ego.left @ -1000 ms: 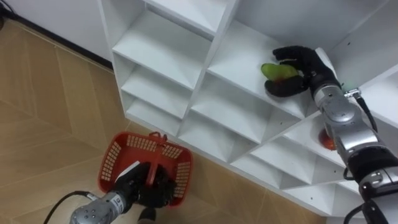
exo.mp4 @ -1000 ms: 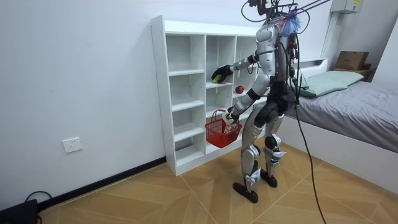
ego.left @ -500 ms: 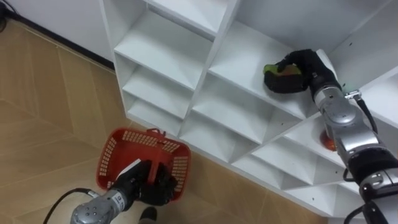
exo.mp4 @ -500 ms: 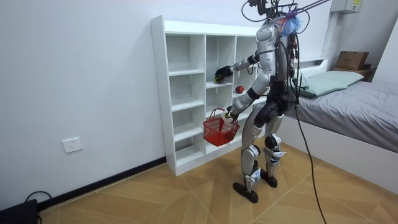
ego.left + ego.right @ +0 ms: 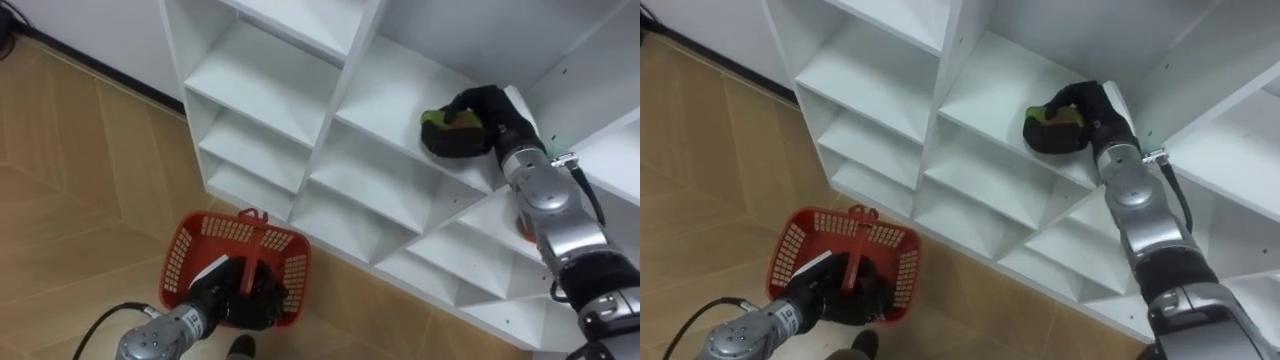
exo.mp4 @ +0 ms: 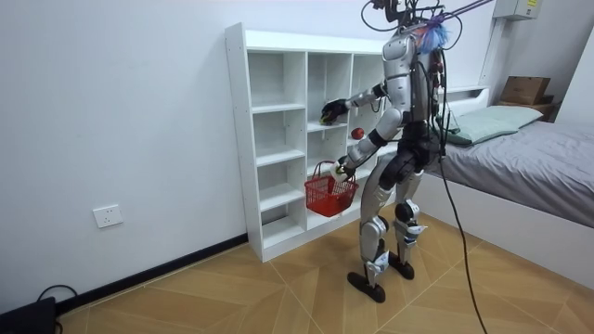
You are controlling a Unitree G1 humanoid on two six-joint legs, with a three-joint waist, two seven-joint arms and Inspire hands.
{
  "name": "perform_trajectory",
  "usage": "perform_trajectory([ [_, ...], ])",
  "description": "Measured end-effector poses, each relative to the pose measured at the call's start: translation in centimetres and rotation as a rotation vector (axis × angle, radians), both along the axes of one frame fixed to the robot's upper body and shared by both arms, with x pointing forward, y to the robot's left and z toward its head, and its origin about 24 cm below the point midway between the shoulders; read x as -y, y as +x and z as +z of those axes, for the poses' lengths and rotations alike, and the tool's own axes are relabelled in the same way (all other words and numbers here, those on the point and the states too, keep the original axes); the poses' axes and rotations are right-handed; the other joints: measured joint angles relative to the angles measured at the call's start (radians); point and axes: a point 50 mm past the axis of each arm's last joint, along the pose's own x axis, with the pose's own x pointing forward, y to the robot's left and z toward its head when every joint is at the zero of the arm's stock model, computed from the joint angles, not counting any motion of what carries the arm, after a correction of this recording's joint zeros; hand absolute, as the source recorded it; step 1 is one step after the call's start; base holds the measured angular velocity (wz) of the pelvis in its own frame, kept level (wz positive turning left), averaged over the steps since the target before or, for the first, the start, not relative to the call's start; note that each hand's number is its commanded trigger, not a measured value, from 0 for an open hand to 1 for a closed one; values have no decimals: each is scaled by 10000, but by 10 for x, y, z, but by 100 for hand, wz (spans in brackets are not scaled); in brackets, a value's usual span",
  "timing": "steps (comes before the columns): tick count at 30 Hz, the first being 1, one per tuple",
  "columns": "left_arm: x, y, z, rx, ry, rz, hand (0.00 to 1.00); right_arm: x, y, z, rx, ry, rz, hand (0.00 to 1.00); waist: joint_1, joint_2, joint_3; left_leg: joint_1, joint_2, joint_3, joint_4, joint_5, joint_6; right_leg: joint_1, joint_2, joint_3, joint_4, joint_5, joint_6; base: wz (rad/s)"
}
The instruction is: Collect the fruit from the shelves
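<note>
Setting: bedroom, white wall [image 6: 121, 93], wood floor [image 6: 232, 288]. A white closet [image 6: 238, 139] of open compartments stands against the wall, and the robot stands upright directly before the closet, facing it.

1. Right hand [image 5: 485, 110]. The fingers are curled over and round a green fruit [image 5: 436, 122], clasping it. The fruit lies on a shelf board in an upper compartment of the closet, second column from the closet's end on the room view's left, close to that compartment's right divider. The forearm runs out of the closet towards the robot's right.

2. Red fruit [image 5: 522, 226]. It sits in the neighbouring closet compartment, lower than and to the right of the green fruit, and is partly hidden behind the right forearm.

3. Left hand [image 5: 243, 298]. The fingers are closed round the handle [image 5: 247, 262] of a red basket [image 5: 232, 228]. The basket hangs low in front of the closet's lower compartments, clear of the floor. I cannot tell what it contains.

4. Bed [image 6: 538, 148]. It lies past the closet's end on the room view's right.

5. Wall socket [image 6: 108, 215]. It is low on the wall, off the closet's other end.
</note>
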Motion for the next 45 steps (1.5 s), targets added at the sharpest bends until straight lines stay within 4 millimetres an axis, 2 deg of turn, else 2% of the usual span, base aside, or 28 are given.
perform_trajectory([
  [6, 9, 0, -1, 10, -301, 109, 100, -19, -17, -6, 348, -35, 812, 100, -104, 70, -34, 180, 46, 211, -242, 6, -9, -18, 5, 164, 6, 15, -22, -12],
  [12, 9, 1, -1, 65, -249, 244, 100, -37, -37, -11, 410, 407, 1730, 100, -504, 191, -114, 173, 65, 390, -270, 0, 1, -121, 36, 491, -17, 41, -16, -11],
  [14, 9, 2, -1, 90, -235, 251, 100, -48, -48, -19, 52, 510, 2410, 100, -542, 195, -175, 184, 115, 534, -279, 0, 1, -222, 55, 594, -2, 57, -23, -18],
  [19, 13, 4, 0, 147, -523, 333, 100, -63, -78, -57, -2170, 703, 3443, 100, -505, 268, -177, -9, 198, 647, -279, 23, -32, -494, 105, 742, 13, 105, -78, -11],
  [22, 15, 5, 1, 211, -607, 359, 100, -69, -84, -63, -2557, 779, 3981, 100, -547, 321, -174, -143, 261, 809, -282, 30, -40, -713, 134, 865, 47, 146, -108, -15],
  [29, 20, 7, 5, 623, -1015, 311, 100, -73, -90, -67, -2964, 895, 4686, 100, -573, 545, -126, -208, 300, 918, -308, 25, -43, -803, 175, 980, 20, 158, -108, -3],
  [38, 21, 9, 8, 952, -1019, 213, 100, -69, -97, -76, -3470, 480, 4874, 100, -639, 552, -125, -272, 263, 935, -332, 27, -38, -922, 149, 1061, 50, 155, -100, -1],
  [45, 20, 8, 7, 921, -1046, 328, 100, -66, -101, -83, -3780, 188, 4814, 100, -827, 551, -120, -287, 271, 945, -323, 23, -35, -941, 143, 1050, 51, 156, -100, 0],
])
